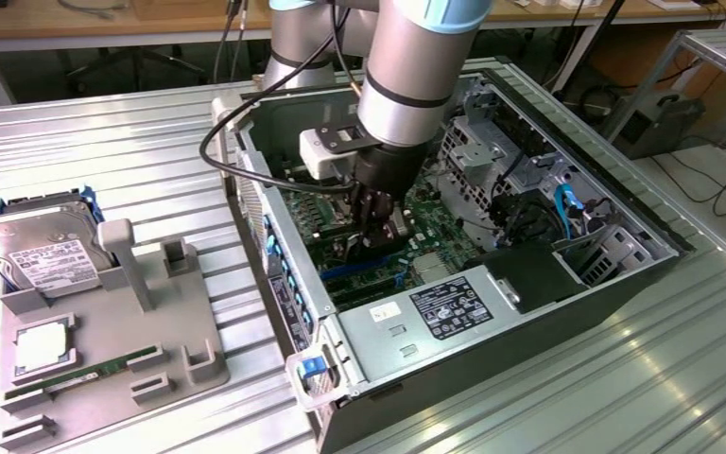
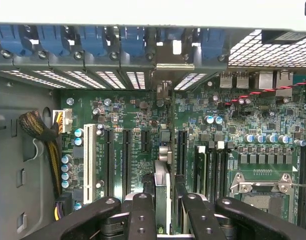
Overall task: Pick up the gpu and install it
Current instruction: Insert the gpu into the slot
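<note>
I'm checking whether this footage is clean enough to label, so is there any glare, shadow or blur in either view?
Exterior view: bright reflections streak the ribbed metal table, while the inside of the computer case lies in shadow. Wrist view: the motherboard is evenly lit and sharp, but the pincer is close, dark and slightly soft around the gpu.

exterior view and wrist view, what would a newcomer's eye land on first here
The big grey robot arm plunging into the open computer case, its gripper holding the gpu edge-on over the green motherboard. At the exterior view's left, a hard drive sits on a grey fixture.
</note>
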